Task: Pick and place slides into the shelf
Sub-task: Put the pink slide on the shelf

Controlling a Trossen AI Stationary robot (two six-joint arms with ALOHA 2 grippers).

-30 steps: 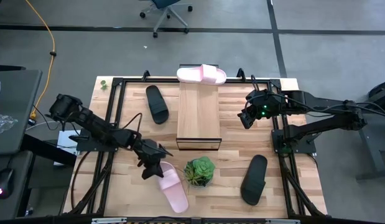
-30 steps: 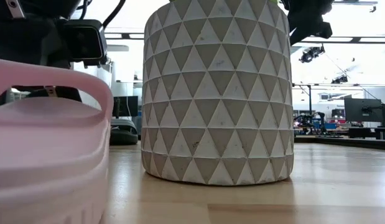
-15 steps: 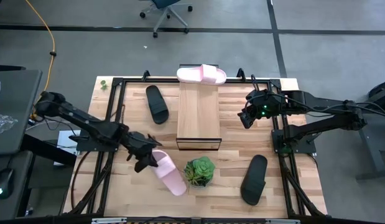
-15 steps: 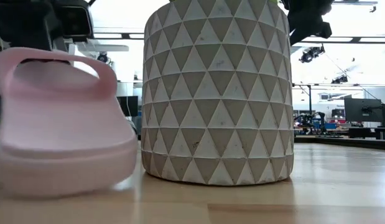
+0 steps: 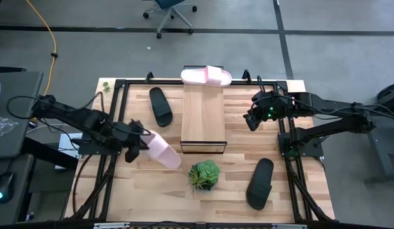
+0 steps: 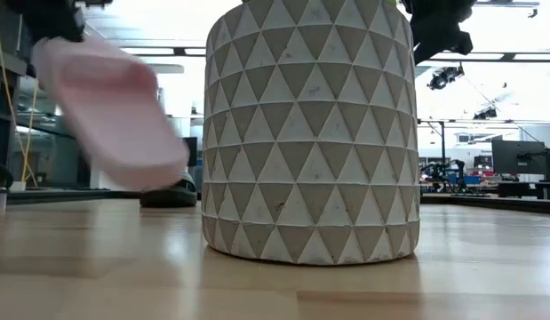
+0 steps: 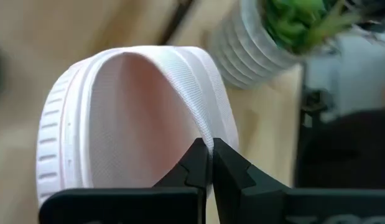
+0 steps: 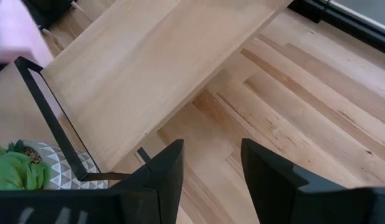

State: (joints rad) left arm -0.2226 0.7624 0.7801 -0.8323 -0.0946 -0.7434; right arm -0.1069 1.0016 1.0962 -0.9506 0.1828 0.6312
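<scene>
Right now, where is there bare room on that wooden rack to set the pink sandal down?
The shelf is bare along most of its top; only its far end is taken, by a pink slide. The left gripper, shut on the other pink slide, hangs off the near left corner. Crowded spots: the plant just off the near end, and a black slide alongside the left edge.

Pink slide point(image 5: 160, 149) lifted and tilted, another point(image 5: 206, 76) on shelf point(image 5: 204, 114), two black slides point(image 5: 161, 106) point(image 5: 260, 183) on table
</scene>
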